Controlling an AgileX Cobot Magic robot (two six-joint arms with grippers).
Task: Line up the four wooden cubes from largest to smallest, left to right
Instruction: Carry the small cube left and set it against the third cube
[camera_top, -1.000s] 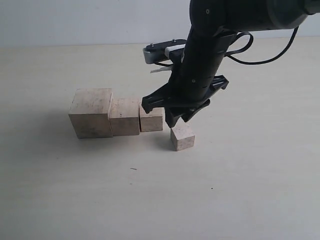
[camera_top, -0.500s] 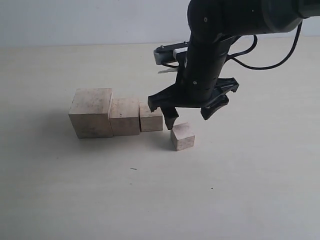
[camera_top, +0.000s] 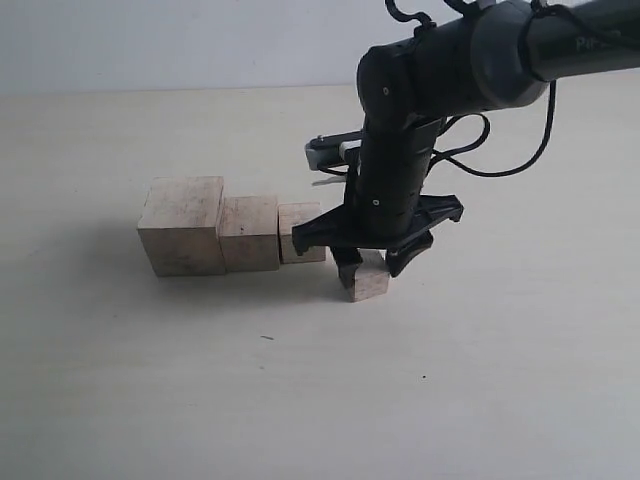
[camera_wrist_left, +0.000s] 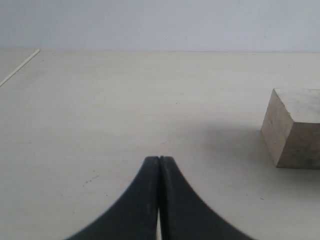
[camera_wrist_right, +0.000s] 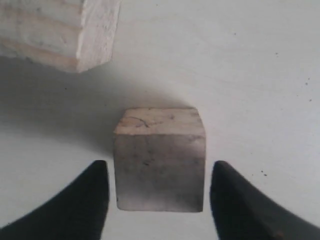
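Observation:
Three of the wooden cubes stand in a touching row: the largest (camera_top: 182, 225) on the left, then the middle one (camera_top: 250, 232), then a smaller one (camera_top: 300, 233). The smallest cube (camera_top: 368, 280) sits apart, in front and to the right of the row. My right gripper (camera_top: 368, 264) is down over it and open. In the right wrist view a fingertip (camera_wrist_right: 95, 185) stands on each side of the smallest cube (camera_wrist_right: 160, 160), with a thin gap on both sides. My left gripper (camera_wrist_left: 159, 159) is shut on nothing, and the largest cube (camera_wrist_left: 295, 127) lies off to one side.
The pale tabletop (camera_top: 480, 380) runs bare around the cubes. The right arm's black body and cable (camera_top: 470, 120) hang above the right end of the row. A corner of the third cube (camera_wrist_right: 60, 30) shows in the right wrist view.
The right gripper has dropped from above the smallest cube to straddle it. Its fingers spread wide, then narrowed. No cube has moved.

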